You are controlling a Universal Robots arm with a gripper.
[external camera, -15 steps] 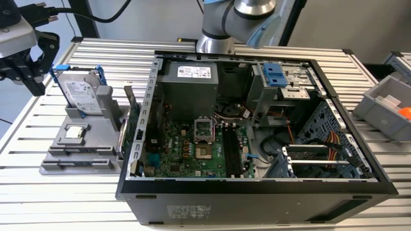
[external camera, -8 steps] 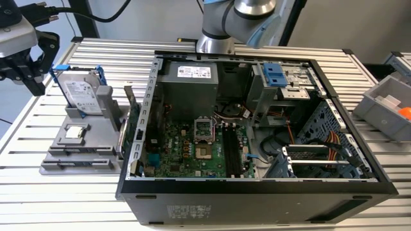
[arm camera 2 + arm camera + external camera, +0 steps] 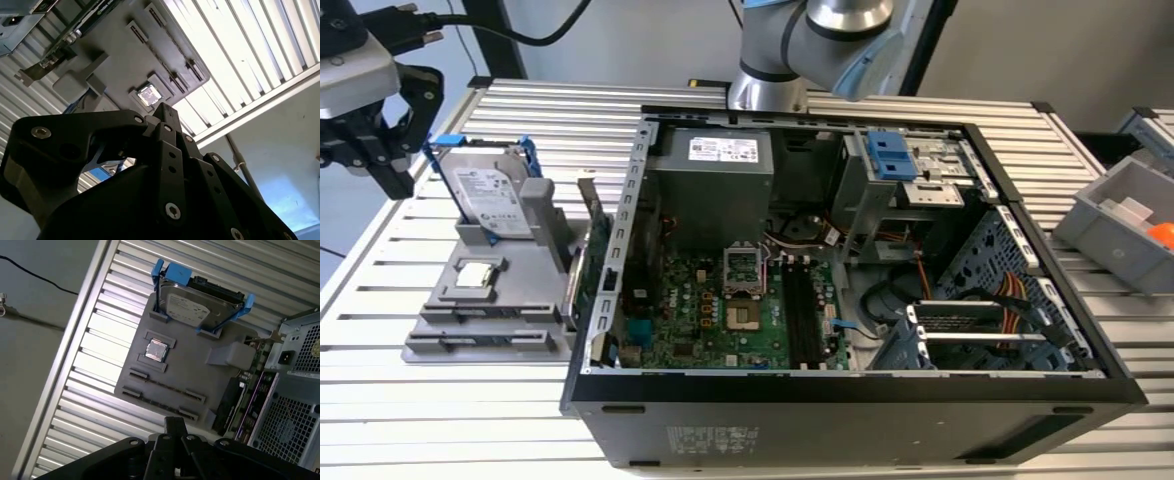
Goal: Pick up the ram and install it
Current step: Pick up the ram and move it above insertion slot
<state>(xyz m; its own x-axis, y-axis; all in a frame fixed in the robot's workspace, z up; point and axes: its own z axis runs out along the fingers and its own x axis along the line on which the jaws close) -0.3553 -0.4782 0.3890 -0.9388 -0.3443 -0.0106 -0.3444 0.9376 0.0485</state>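
Observation:
The ram (image 3: 165, 385) shows as a thin dark strip seen edge-on, resting in a slot of the grey holder (image 3: 200, 370) between two brackets. My gripper (image 3: 175, 421) hangs above the holder's edge with its black fingers together and nothing between them. In the exterior view the gripper (image 3: 390, 185) is high at the exterior view's left, apart from the holder (image 3: 447, 350). In the second wrist view the gripper (image 3: 167, 109) points toward the holder (image 3: 120, 55). The open computer case (image 3: 854, 390) shows its green motherboard (image 3: 707, 310) with black memory slots (image 3: 801, 315).
On the holder stand a hard drive in a blue frame (image 3: 494, 200) and a small silver processor chip (image 3: 478, 274). A green card (image 3: 591, 255) stands on edge between holder and case. Grey bins (image 3: 1121, 225) sit at the exterior view's right. The table is ribbed metal.

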